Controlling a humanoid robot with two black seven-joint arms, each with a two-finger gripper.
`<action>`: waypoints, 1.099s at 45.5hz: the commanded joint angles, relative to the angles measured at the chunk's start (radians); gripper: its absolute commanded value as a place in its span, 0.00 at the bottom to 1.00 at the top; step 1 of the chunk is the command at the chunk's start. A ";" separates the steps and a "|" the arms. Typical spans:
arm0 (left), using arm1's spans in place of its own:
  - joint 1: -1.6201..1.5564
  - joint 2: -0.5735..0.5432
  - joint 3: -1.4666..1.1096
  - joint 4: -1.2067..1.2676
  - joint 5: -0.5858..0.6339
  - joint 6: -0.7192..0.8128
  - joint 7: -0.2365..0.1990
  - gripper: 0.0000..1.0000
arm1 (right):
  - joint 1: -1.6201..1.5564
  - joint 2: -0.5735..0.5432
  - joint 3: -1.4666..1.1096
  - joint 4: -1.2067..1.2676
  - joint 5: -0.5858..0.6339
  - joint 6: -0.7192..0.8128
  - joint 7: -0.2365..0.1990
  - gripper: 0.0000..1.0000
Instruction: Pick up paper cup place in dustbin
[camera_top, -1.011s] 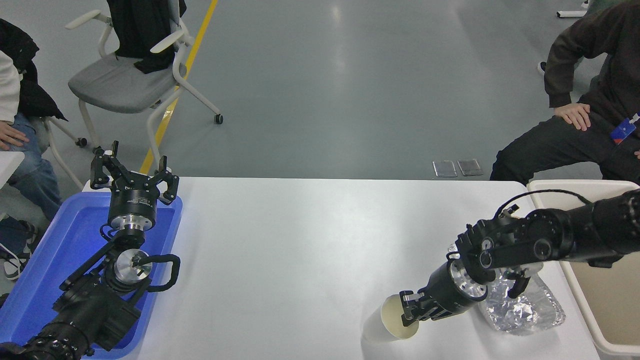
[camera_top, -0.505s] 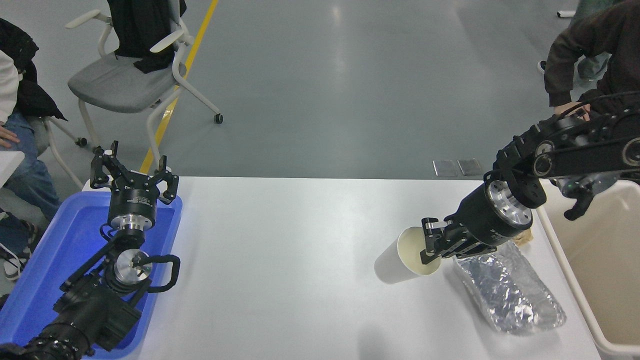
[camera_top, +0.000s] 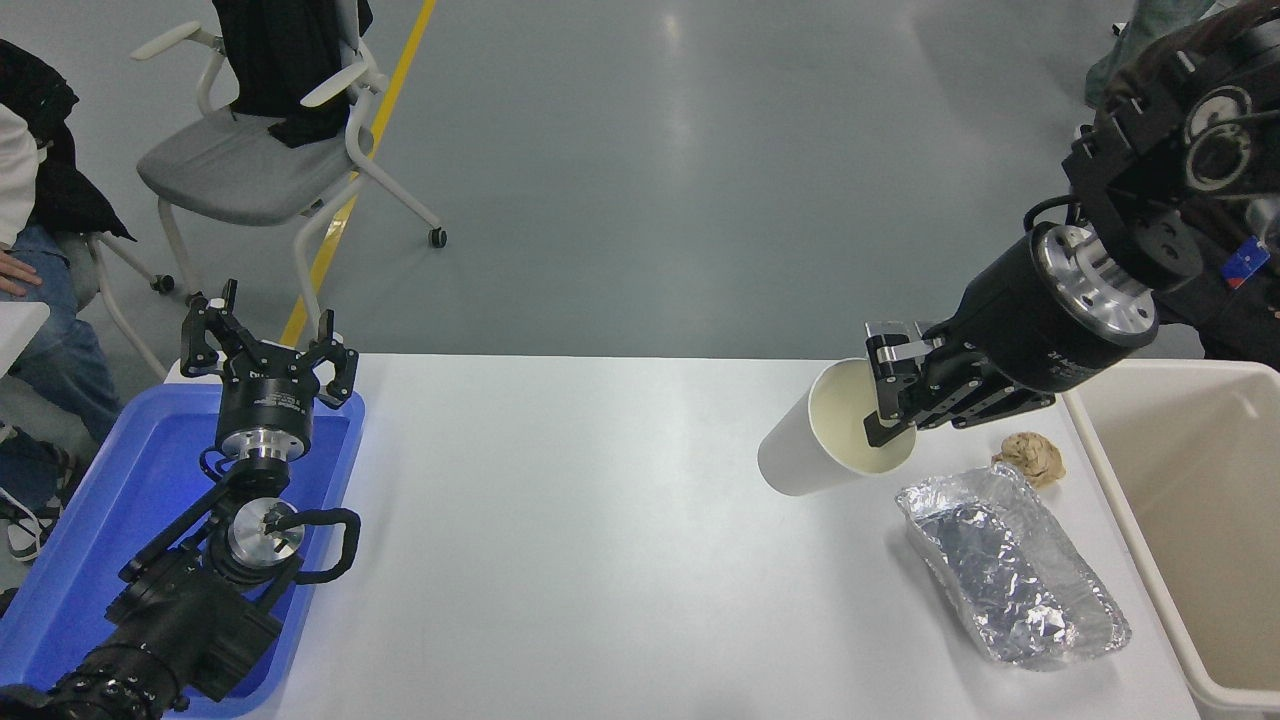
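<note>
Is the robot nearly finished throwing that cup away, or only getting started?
About halfway. The pick-up looks done: the right gripper is shut on the rim of the paper cup, holding it tilted above the table. Left to do: carry it right to the dustbin and let go. The left gripper sits parked over the blue tray.

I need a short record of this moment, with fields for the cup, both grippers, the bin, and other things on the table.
paper cup: lifted off the table, tilted, mouth toward the camera
right gripper: shut on the cup's rim
left gripper: open, parked over the blue tray
dustbin: at the table's right edge, cup not in it
other items: silver foil bag, crumpled brown paper ball
</note>
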 joint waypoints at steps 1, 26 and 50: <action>0.000 0.000 0.000 0.000 0.000 0.000 0.000 0.99 | 0.042 0.007 -0.016 0.008 0.008 0.026 -0.028 0.00; 0.000 0.000 0.000 0.000 0.000 0.000 0.000 0.99 | -0.073 -0.235 -0.183 -0.166 -0.435 0.020 -0.027 0.00; 0.000 -0.002 0.000 0.000 0.000 0.000 0.000 0.99 | -0.586 -0.650 0.100 -0.607 -0.744 -0.077 -0.023 0.00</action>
